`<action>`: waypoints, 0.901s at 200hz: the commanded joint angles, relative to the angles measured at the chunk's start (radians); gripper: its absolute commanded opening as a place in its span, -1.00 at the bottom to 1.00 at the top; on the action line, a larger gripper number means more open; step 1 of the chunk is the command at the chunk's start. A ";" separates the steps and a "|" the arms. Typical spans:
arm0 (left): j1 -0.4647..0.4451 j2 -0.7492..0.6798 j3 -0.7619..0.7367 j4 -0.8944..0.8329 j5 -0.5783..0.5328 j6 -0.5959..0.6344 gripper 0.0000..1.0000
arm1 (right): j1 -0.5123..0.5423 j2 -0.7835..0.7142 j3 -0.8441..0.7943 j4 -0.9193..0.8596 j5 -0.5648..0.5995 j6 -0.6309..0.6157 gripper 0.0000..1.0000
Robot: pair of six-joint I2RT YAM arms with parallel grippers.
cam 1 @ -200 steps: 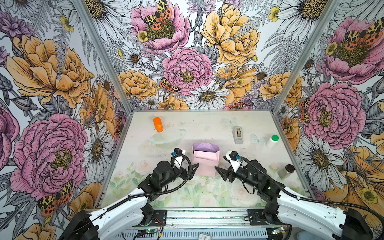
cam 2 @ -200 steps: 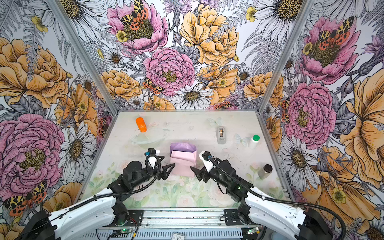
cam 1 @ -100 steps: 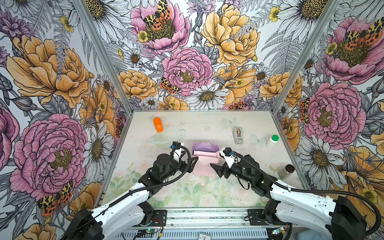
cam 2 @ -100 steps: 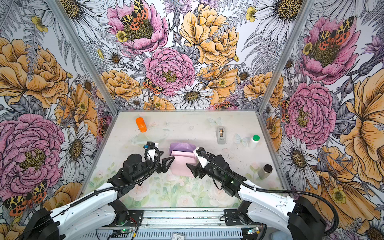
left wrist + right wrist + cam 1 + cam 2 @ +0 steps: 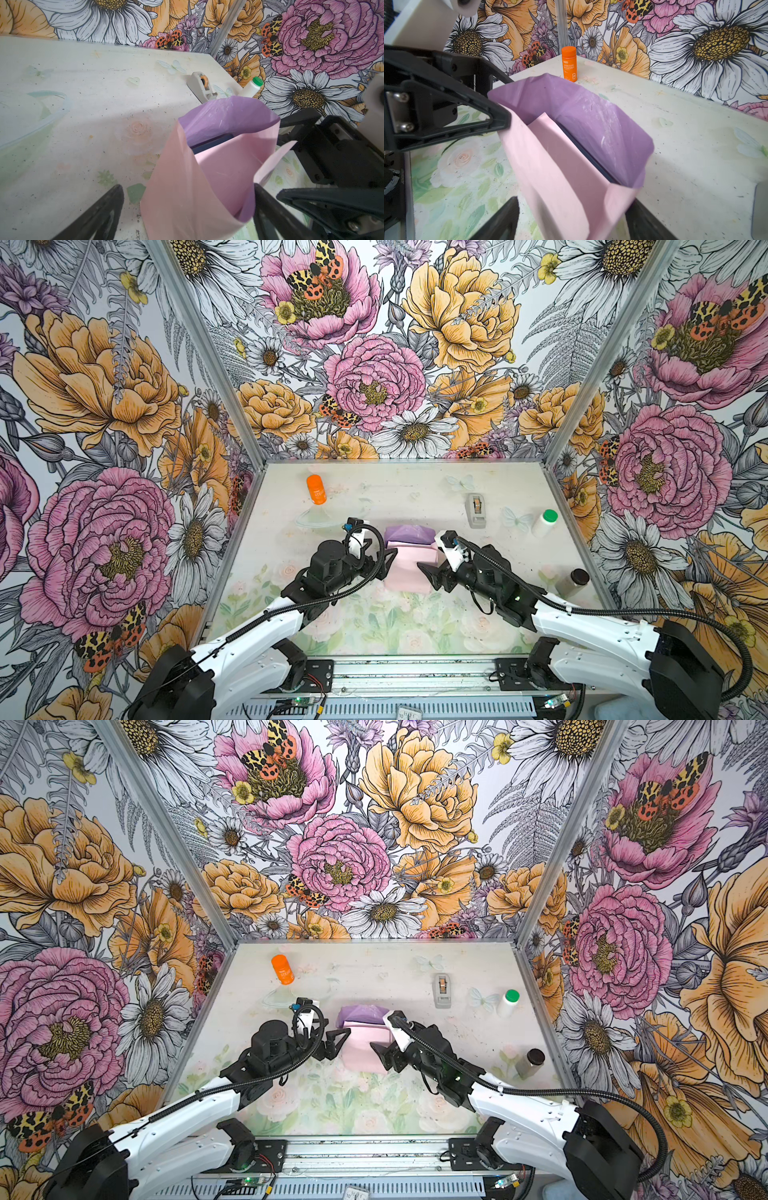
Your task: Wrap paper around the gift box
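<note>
Printed tabletop lies open behind the paper, fingers flanking its edges.

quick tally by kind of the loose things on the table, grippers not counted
bottles: 3 (orange plastic bottle, white bottle with green cap, clear bottle with dark cap)
grey tape dispenser: 1
lilac-and-pink paper sheet: 1
dark navy gift box: 1
total: 6

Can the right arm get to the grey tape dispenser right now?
Probably yes. The grey plastic tape dispenser stands alone on bare table just beyond the right gripper, whose jaws are open, though the folded lilac-and-pink paper sheet sits between them and may flop if left.
</note>
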 commanded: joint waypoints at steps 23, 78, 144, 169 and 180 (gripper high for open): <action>0.011 0.025 0.031 -0.011 -0.025 -0.012 0.90 | -0.044 0.022 0.036 0.041 0.079 0.038 0.62; 0.010 0.050 0.042 -0.040 -0.068 -0.011 0.90 | -0.059 0.056 0.044 0.003 0.118 0.061 0.60; 0.002 -0.042 0.003 -0.014 -0.009 -0.001 0.97 | -0.060 0.100 0.062 -0.028 0.133 0.067 0.56; 0.002 -0.104 -0.040 -0.025 -0.009 0.016 0.98 | -0.060 0.089 0.061 -0.033 0.127 0.067 0.57; -0.001 -0.120 -0.056 -0.034 0.000 0.029 0.98 | -0.060 0.078 0.059 -0.033 0.116 0.067 0.57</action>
